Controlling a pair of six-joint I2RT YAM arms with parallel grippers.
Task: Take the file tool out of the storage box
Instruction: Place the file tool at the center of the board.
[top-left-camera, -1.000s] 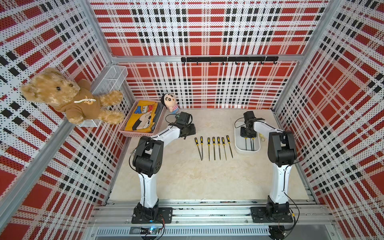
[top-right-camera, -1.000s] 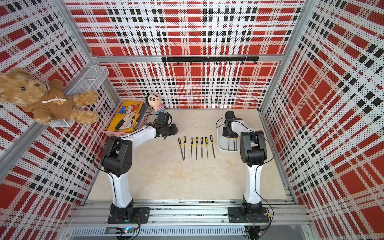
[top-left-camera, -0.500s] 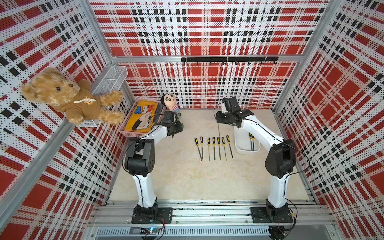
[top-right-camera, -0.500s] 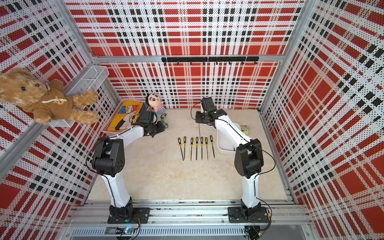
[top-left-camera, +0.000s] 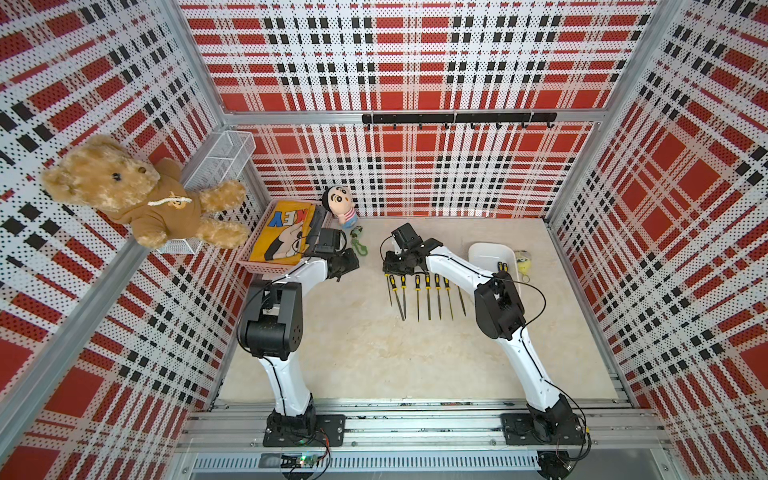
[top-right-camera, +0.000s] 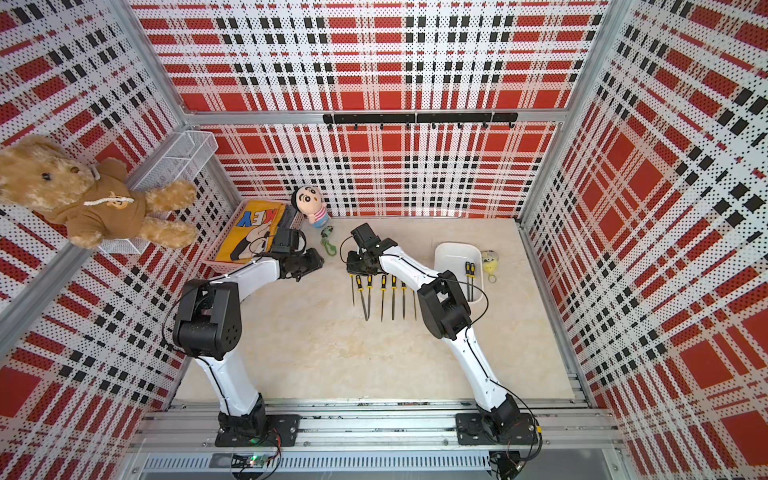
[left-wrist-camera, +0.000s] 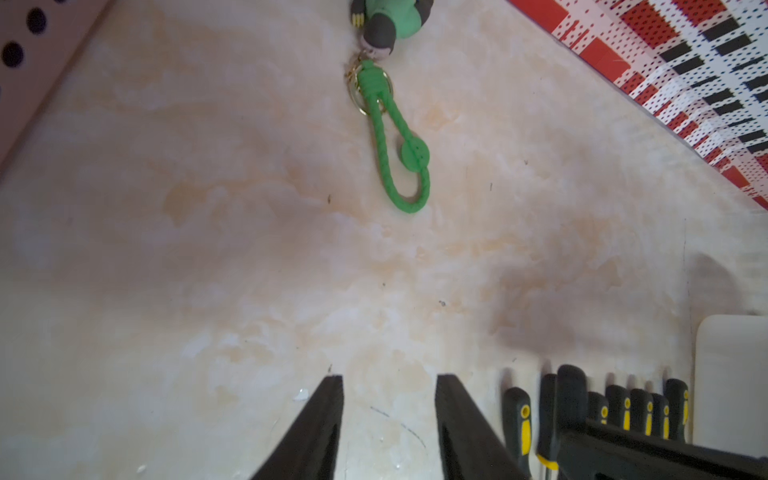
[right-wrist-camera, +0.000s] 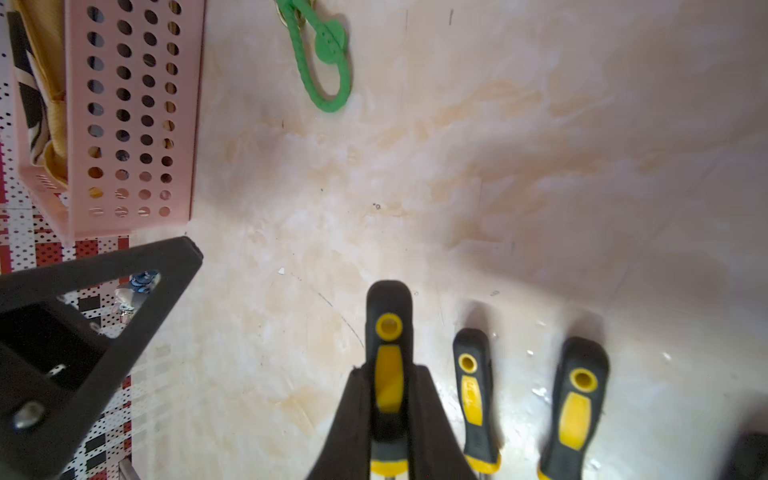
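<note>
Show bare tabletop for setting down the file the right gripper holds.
Free: beige tabletop between the row of black-and-yellow files and the front metal rail; also the strip between row and left gripper. Crowded: between row and white plastic tub.

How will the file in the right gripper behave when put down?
Probably stiff: the file has a thin metal shaft. Its rubbery-looking handle should hold well in the right gripper. Rounded, it might roll on the smooth table.
</note>
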